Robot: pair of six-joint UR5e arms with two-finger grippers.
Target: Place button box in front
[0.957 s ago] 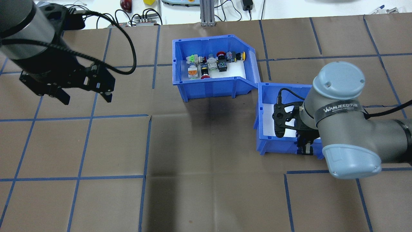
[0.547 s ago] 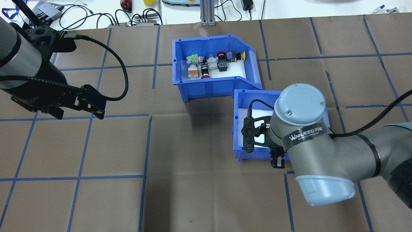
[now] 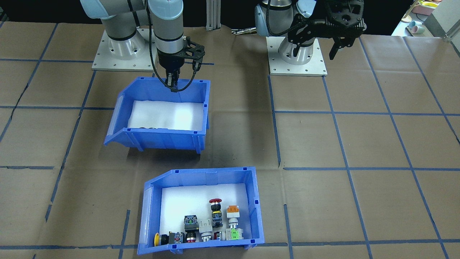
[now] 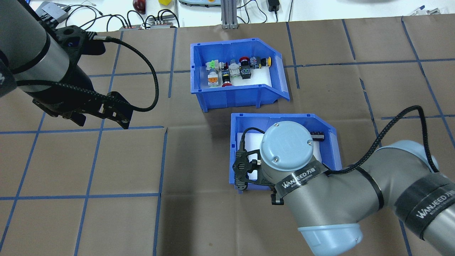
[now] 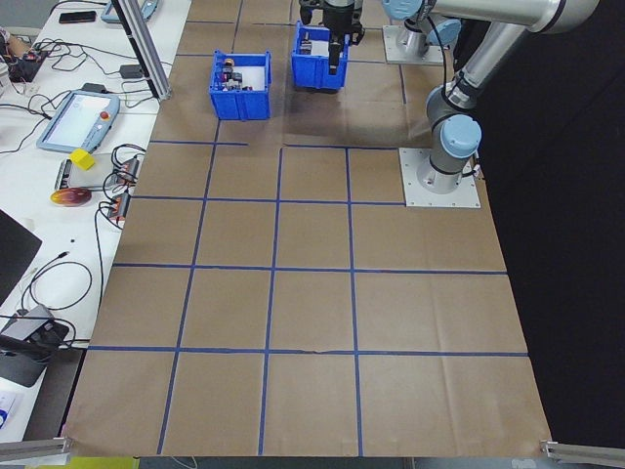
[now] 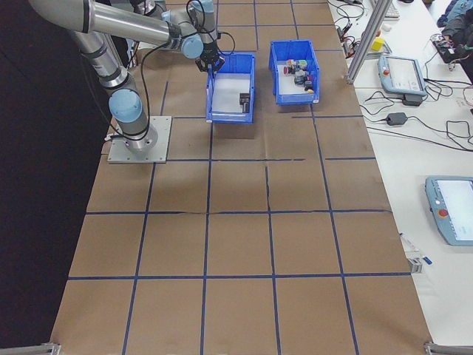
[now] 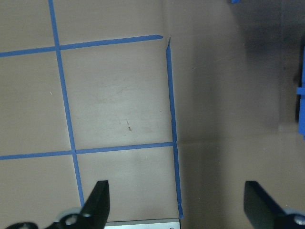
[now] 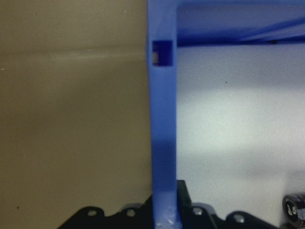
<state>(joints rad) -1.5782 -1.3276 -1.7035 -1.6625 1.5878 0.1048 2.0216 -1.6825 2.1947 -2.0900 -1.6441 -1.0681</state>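
In the overhead view, the left end effector (image 4: 101,122) hangs over the worktop's (image 4: 106,220) left side with its jaws spread and nothing between them. Past the middle, toward the far edge, sits the button box (image 4: 236,73), its switches lined along its far wall. Just nearer the robot, the right end effector (image 3: 172,85) pinches the near wall of the second blue bin (image 4: 327,149)

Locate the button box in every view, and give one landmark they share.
Front-facing: button box bottom centre.
Overhead: top centre.
Exterior left: top, left of the second blue bin.
Exterior right: top, right of that bin.
Left wrist: not clearly in view.
Right wrist: not in view.
Landmark: the second blue bin.
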